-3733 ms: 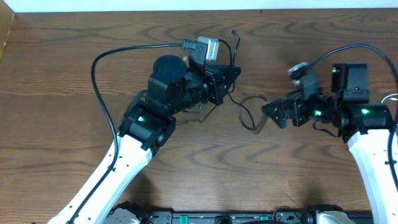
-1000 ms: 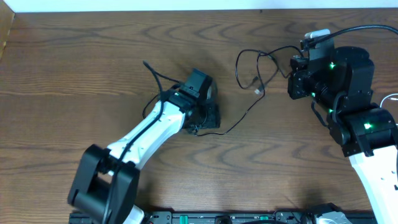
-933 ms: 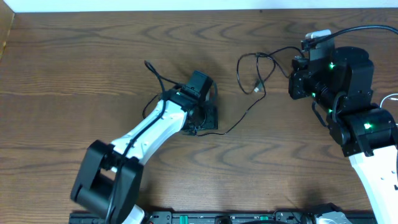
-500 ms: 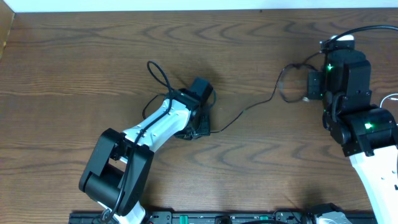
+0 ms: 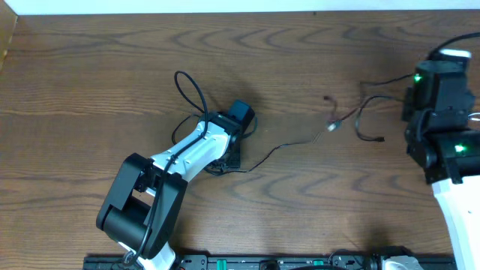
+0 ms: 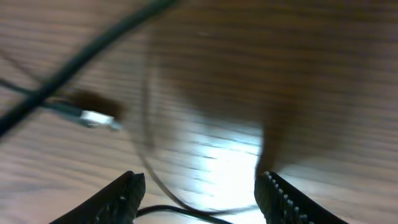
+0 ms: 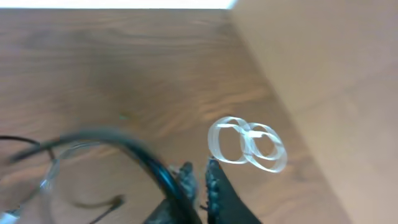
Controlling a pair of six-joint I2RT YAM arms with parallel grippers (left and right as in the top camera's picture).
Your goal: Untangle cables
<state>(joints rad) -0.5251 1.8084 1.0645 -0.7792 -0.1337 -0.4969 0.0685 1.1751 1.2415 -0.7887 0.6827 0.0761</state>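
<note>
Table [image 5: 90,67] of dark wood under both my arms. Black cable [image 5: 292,143] strung across it: one stretch lies loose between the spread fingers of my left gripper [image 6: 200,183], ungrasped, and a separate black cable is pinched in my right gripper [image 7: 199,168], clenched. White cable [image 7: 249,142] is coiled just beside the right fingertips. Small plug [image 6: 94,118] lies ahead of the left.

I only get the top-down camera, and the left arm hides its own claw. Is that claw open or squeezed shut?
Observer: Open. The left wrist camera shows the left gripper with fingers spread wide above the brown wooden table.
Operator: Any plug near it?
Observer: Yes, a small silver plug on a thin black cable shows just beyond those fingers.
Operator: Where's the white cable?
Observer: The right wrist camera shows the thin white cable in two small loops near the table's edge.
</note>
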